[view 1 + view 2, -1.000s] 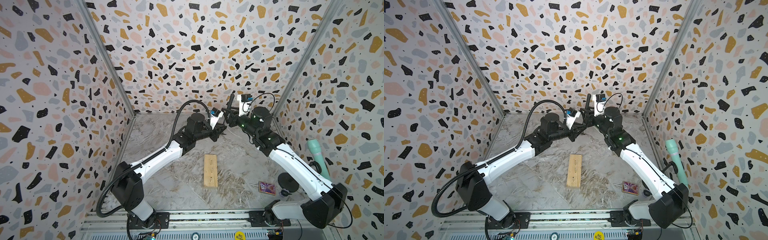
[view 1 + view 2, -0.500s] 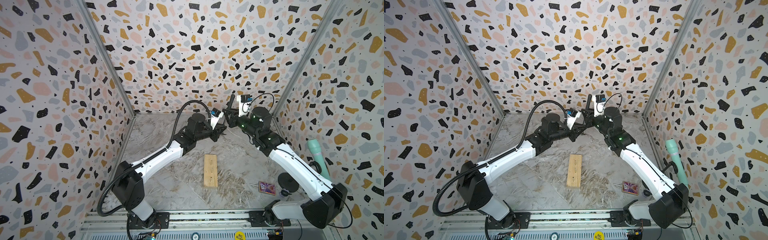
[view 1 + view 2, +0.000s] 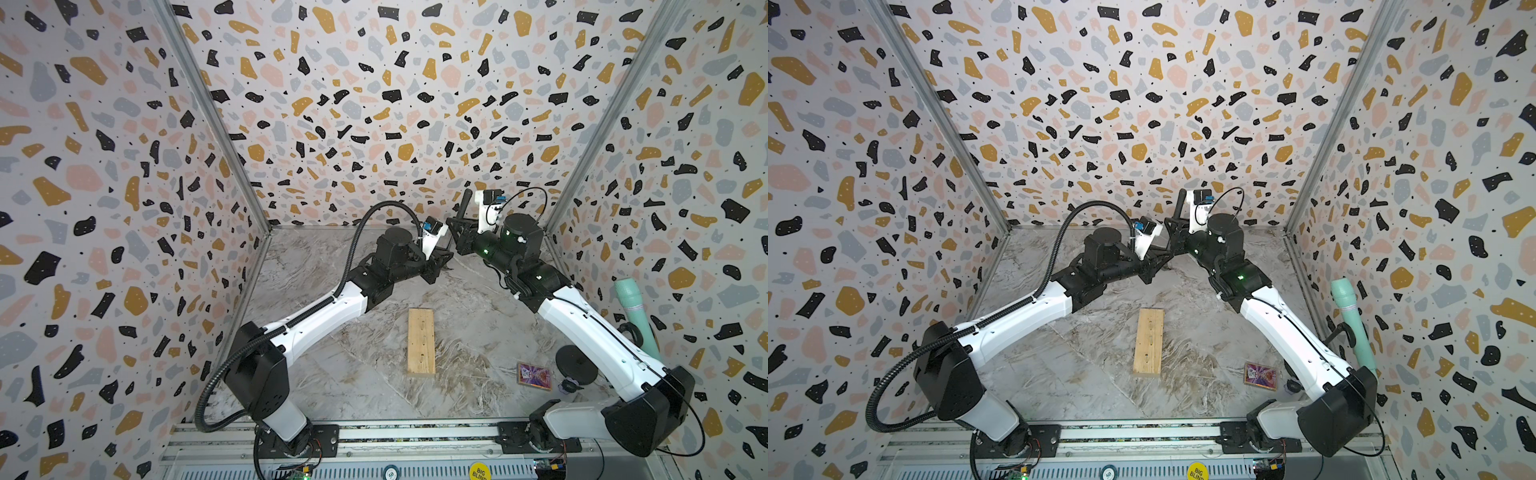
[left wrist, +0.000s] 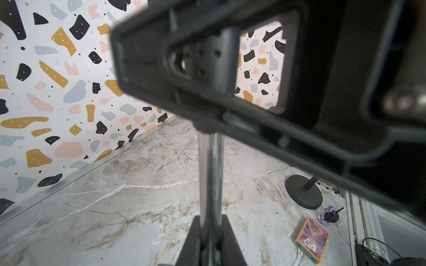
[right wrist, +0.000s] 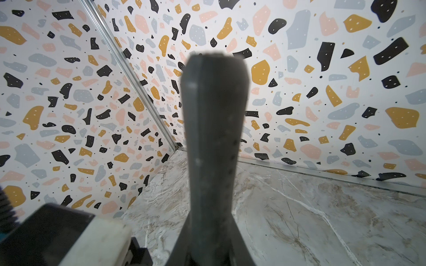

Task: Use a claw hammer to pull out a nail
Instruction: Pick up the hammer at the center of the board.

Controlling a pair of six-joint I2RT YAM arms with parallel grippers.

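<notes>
The claw hammer is held between both arms high above the table. Its black rubber handle [image 3: 465, 203] [image 3: 1180, 201] points upward in both top views. My right gripper [image 3: 460, 233] [image 5: 211, 248] is shut on that handle [image 5: 214, 126]. My left gripper [image 3: 444, 255] [image 4: 211, 239] is shut on the thin silvery shaft [image 4: 211, 172] lower down. The hammer's head is hidden. A pale wooden board [image 3: 421, 341] [image 3: 1148, 341] lies flat mid-table, apart from both grippers. The nail is too small to make out on it.
A long mint-green cylinder [image 3: 636, 316] leans on the right wall. A black round stand base [image 3: 577, 365] [image 4: 303, 191] and a small colourful card box [image 3: 534, 376] [image 4: 311, 244] sit at the front right. The back wall is well behind the grippers.
My right gripper's jaws have closed on the hammer's handle. Both arms have stayed almost where they were, and the left grip on the shaft is unchanged.
</notes>
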